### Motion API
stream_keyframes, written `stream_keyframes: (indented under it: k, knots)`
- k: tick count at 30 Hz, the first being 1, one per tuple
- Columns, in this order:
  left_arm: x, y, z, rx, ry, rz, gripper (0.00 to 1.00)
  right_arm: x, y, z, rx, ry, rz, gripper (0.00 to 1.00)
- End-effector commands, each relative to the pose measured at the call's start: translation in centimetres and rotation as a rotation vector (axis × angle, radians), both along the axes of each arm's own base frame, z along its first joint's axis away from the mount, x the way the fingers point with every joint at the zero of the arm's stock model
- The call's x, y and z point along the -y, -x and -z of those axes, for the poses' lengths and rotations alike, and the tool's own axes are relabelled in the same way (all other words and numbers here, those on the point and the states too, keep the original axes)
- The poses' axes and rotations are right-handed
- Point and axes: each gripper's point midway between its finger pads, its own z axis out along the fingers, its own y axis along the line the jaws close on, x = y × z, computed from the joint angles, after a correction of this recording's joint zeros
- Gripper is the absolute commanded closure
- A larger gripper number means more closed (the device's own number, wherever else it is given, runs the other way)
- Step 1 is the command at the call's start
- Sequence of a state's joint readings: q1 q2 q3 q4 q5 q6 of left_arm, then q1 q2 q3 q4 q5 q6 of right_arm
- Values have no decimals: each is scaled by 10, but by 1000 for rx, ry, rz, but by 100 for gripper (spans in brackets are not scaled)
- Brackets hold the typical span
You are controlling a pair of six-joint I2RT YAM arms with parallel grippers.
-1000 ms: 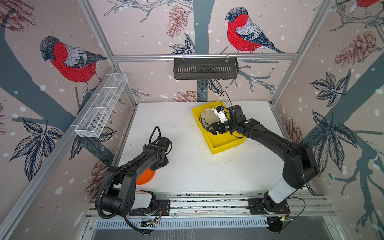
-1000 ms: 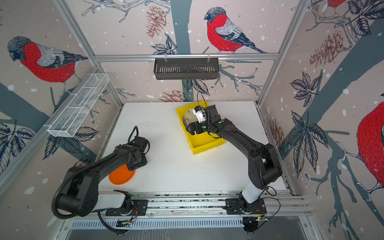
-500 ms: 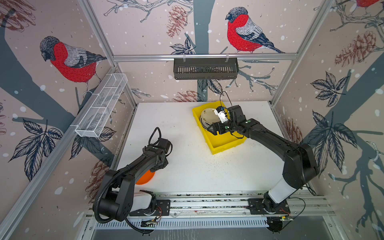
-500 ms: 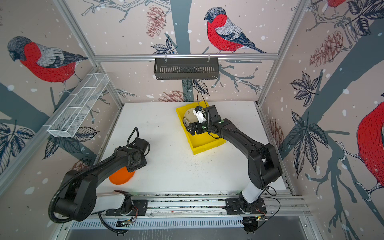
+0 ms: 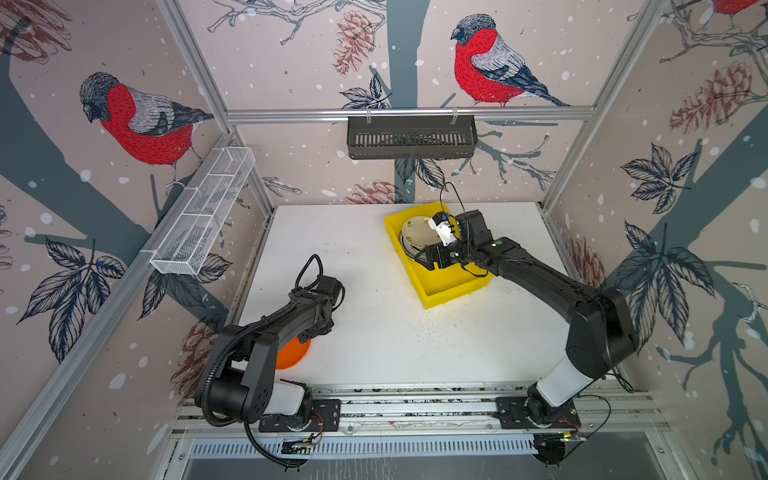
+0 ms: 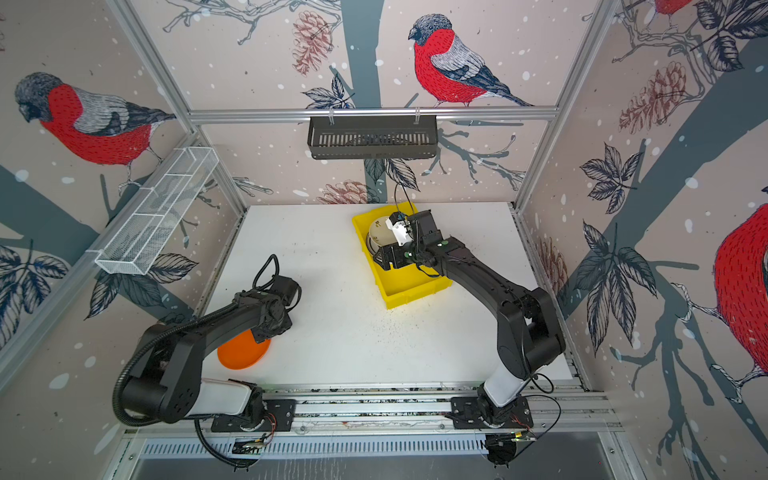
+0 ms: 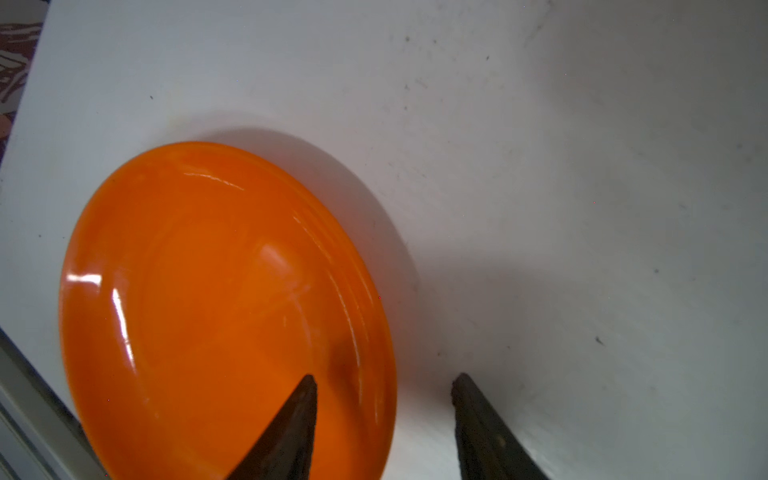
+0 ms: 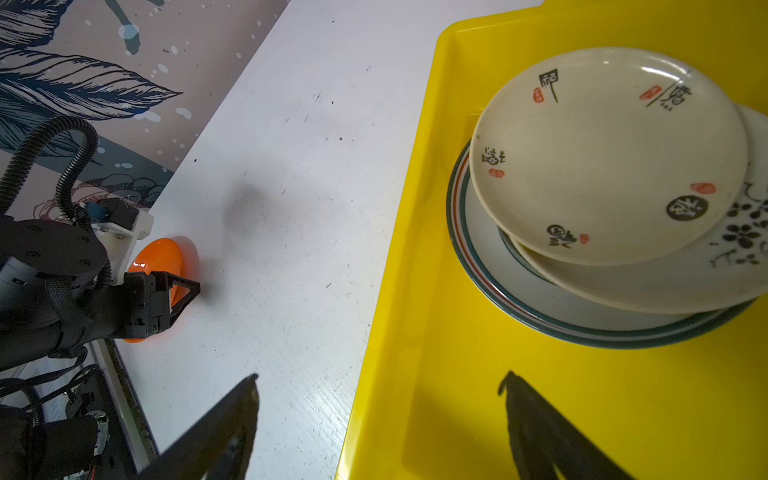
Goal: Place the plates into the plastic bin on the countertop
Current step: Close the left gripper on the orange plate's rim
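Note:
An orange plate (image 7: 208, 311) lies flat on the white countertop (image 5: 415, 345) at the front left, partly under the left arm in both top views (image 5: 297, 353) (image 6: 241, 353). My left gripper (image 7: 384, 378) is open and straddles its rim, one finger over the plate, the other over the countertop. The yellow plastic bin (image 8: 415, 208) holds a stack of plates: a cream plate (image 8: 602, 158) with characters on top, a flower-patterned plate (image 8: 739, 237) and a green-rimmed plate (image 8: 519, 299) beneath. My right gripper (image 8: 381, 376) is open and empty above the bin's left wall.
A black slotted shelf (image 5: 411, 137) hangs on the back wall. A white wire basket (image 5: 203, 212) hangs on the left wall. Aluminium rails (image 5: 415, 405) run along the front edge by the arm bases. The orange plate lies close to the countertop's left front corner.
The left gripper's jaws have spread wider at the orange plate's rim, and its wrist shifted slightly. The right arm has not moved.

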State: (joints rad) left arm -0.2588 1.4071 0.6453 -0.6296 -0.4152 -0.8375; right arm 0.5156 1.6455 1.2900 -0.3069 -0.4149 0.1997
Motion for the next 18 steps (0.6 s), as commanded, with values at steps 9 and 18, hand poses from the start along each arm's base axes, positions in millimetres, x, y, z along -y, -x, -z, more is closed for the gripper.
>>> stream_keyframes:
  k: [9, 18]
  knots:
    - [31, -12, 11, 73, 183, 56, 50, 1, -3, 3, 13, 18, -3, 8]
    - [73, -34, 15, 131, 352, 172, 52, 3, -5, 2, 16, 22, 7, 8]
